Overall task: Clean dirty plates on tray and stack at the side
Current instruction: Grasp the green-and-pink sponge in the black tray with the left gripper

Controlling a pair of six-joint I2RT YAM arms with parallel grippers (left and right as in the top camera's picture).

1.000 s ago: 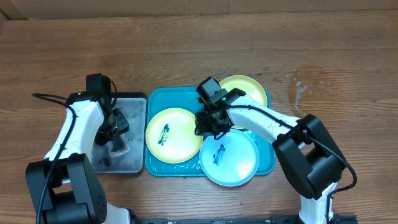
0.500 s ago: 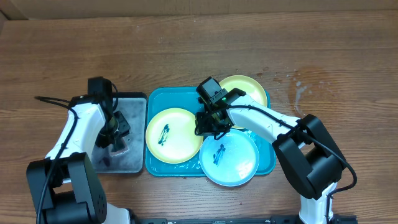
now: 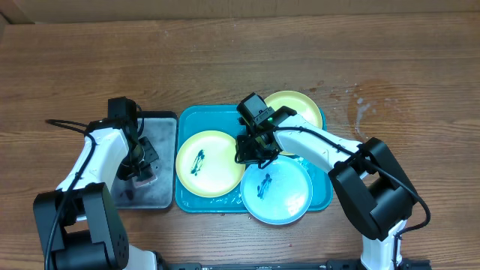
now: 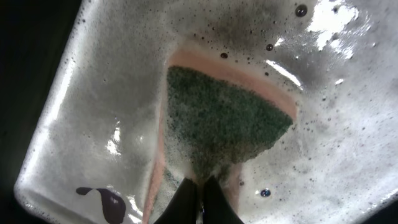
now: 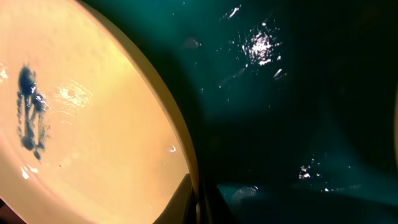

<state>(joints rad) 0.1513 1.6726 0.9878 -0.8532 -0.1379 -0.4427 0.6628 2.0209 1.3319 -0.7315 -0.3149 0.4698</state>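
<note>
Plates sit three to the teal tray (image 3: 193, 120): the smeared yellow-green plate (image 3: 205, 162) in its left half, a second yellow-green plate (image 3: 301, 107) at its far right corner, and the blue-white plate (image 3: 277, 193) overhanging its near right edge. My right gripper (image 3: 252, 154) is down at the tray's middle, against the smeared plate's right rim; from the right wrist view I read its fingertips as clenched on that rim. Just left of the tray, in the soapy grey tray (image 3: 161, 120), my left gripper (image 4: 199, 200) pinches the middle of the green-and-pink sponge (image 4: 224, 118).
</note>
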